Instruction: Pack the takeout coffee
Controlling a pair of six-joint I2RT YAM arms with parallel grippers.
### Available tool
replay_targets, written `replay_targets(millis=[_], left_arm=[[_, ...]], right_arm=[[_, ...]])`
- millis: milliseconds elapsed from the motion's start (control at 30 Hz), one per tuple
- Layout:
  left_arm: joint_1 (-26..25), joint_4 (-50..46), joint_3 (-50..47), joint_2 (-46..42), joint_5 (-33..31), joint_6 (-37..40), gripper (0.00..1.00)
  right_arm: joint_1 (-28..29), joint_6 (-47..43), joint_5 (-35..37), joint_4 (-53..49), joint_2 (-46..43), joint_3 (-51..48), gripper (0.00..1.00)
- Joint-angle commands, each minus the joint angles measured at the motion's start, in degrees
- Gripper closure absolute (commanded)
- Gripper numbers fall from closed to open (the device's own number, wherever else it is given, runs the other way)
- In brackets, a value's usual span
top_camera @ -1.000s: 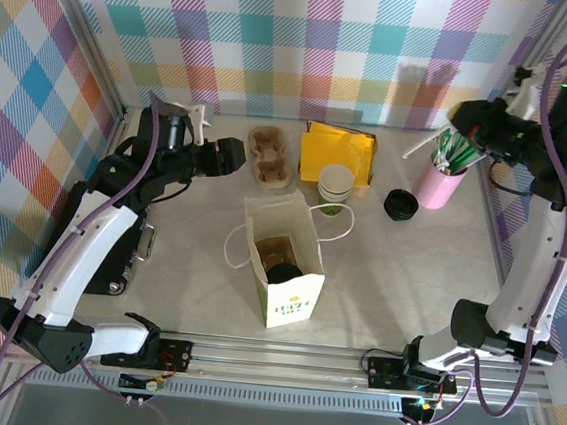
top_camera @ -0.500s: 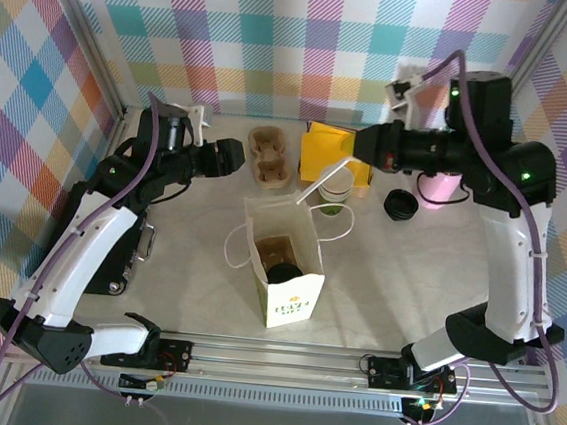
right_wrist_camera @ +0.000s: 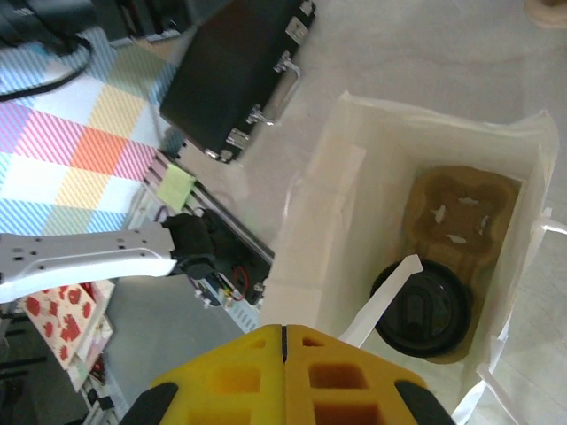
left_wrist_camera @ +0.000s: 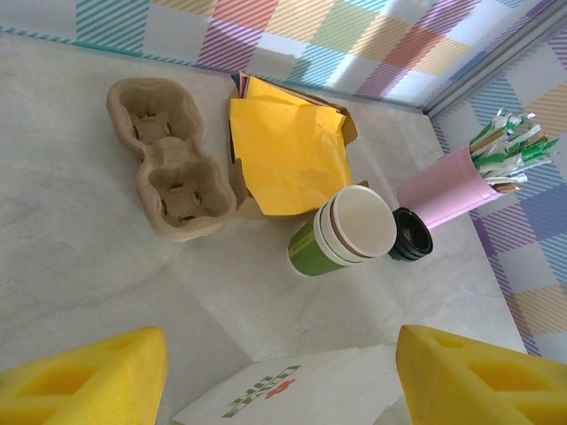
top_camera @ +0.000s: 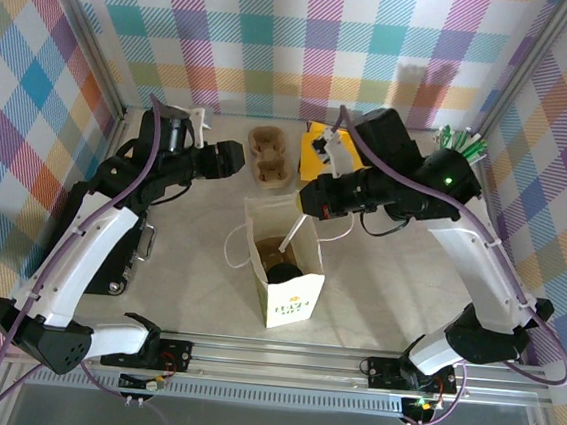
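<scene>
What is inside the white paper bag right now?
The white paper bag holds a brown pulp cup carrier with a black-lidded cup in one slot; a white wrapped stick from the right gripper reaches in. Its body is covered from above.

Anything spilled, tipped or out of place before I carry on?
Nothing spilled or damaged. The paper bag stands upright and open, with the lidded coffee seated in the cardboard tray inside. The one oddity: the white stick pinched in the shut right gripper hangs at a slant over the coffee's lid.
</scene>
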Motion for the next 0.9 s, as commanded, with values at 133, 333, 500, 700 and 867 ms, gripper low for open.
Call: replay_targets(millis=[133, 333, 500, 700, 867], left_arm=[[0.6, 0.1, -0.7, -0.9, 0.5, -0.5, 0.32], [0.5, 0.1, -1.2, -1.3, 0.4, -0.6, 0.32], [0.6, 0.2, -1.8, -1.5, 0.4, -0.6, 0.32], [0.5, 0.3, -2.2, -1.5, 0.6, -0.6, 0.31], [0.6, 0.4, -2.1, -1.4, 0.6, -0.5, 0.31]], right_arm=[[2.0, -0.5, 5.4, 7.1, -1.0, -7.2, 1.0], [2.0, -0.8, 8.2, 11.7, -0.8, -10.8, 1.0], [1.9, -2.6, 12.6, 11.2, 0.1, -12.5, 0.91], [1.8, -3.2, 14.7, 6.4, 1.9, -10.0, 0.53], [1.7, -4.7, 16.5, 4.2, 1.7, -5.5, 0.45]])
